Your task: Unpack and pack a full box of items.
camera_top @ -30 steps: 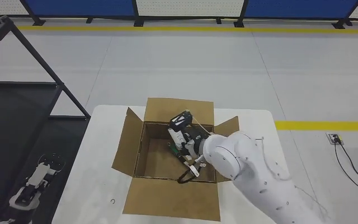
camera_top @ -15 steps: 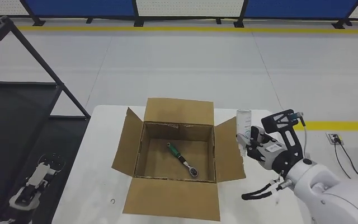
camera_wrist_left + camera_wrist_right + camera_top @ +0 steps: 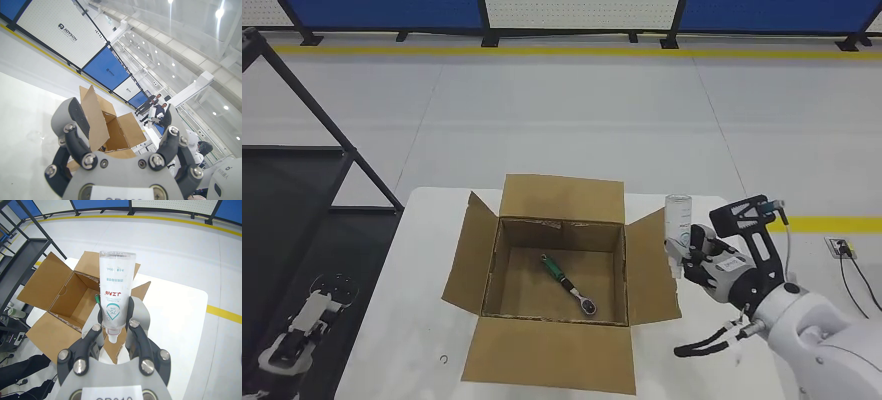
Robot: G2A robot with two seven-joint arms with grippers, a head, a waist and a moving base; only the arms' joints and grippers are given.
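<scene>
White counter (image 3: 422, 300) carries the open cardboard box (image 3: 562, 200), all four flaps folded out. A green-handled ratchet wrench (image 3: 567, 280) lies flat on the box floor.

My right end effector (image 3: 115, 308) is clenched on the clear alcohol bottle (image 3: 117, 283) just outside the box's right flap and apparently off the counter. I hold it by the shoulder end, with the cap pointing back toward my wrist and the flat base pointing away. My left end effector (image 3: 122, 113) is spread wide with nothing in it, on the far side of the box from the bottle.

I judge the bottle light to middling in weight; how full it is, I cannot tell. Its wall is smooth, round plastic, so it will likely be slippery and give a little under a hard squeeze. With my hold so near the neck, most of the body hangs beyond my pads (image 3: 131, 306) and could swing. A grip around the middle of the label would be steadier.

The wrench looks stiff and dense for its size. I would pinch it across the green handle, which probably offers more friction than the bare metal head.
</scene>
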